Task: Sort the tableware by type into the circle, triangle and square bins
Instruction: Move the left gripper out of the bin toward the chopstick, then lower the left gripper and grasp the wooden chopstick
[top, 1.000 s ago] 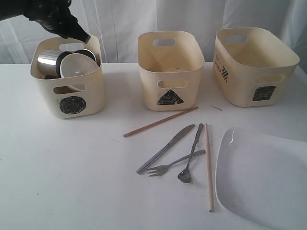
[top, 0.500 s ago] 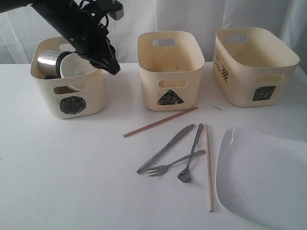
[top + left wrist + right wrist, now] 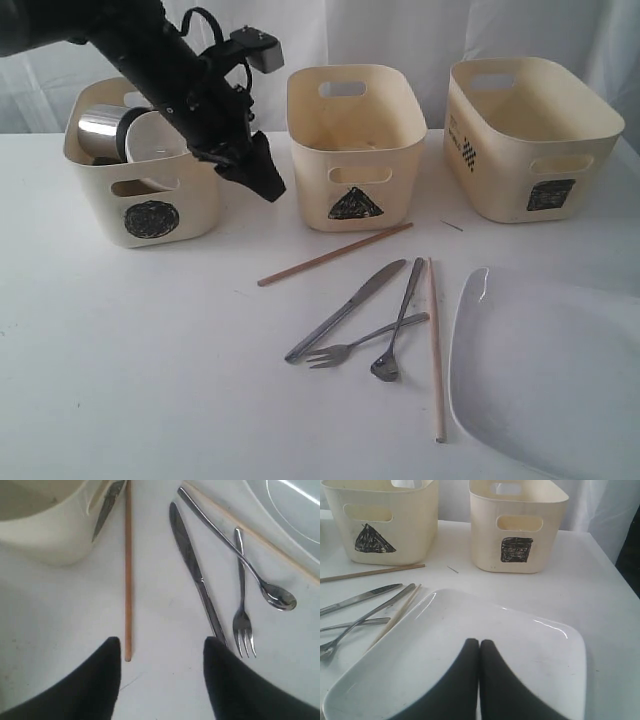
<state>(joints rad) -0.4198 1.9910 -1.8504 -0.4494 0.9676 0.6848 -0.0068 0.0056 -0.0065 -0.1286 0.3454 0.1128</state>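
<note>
While the left end effector (image 3: 162, 649) hung spread and empty beside the circle bin (image 3: 192, 200), one chopstick (image 3: 128, 570) lay on the counter (image 3: 150, 350) ahead of its tips, knife (image 3: 192, 565) beside. Cutlery step looked in hand; next move would need lowering astride the chopstick. The right end effector (image 3: 479, 645) sat pressed together over the plate (image 3: 535, 650).

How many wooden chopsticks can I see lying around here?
2. One chopstick lies slanted on the table in front of the triangle bin; the other lies between the steel cutlery and the white plate. Others may be hidden from view.
</note>
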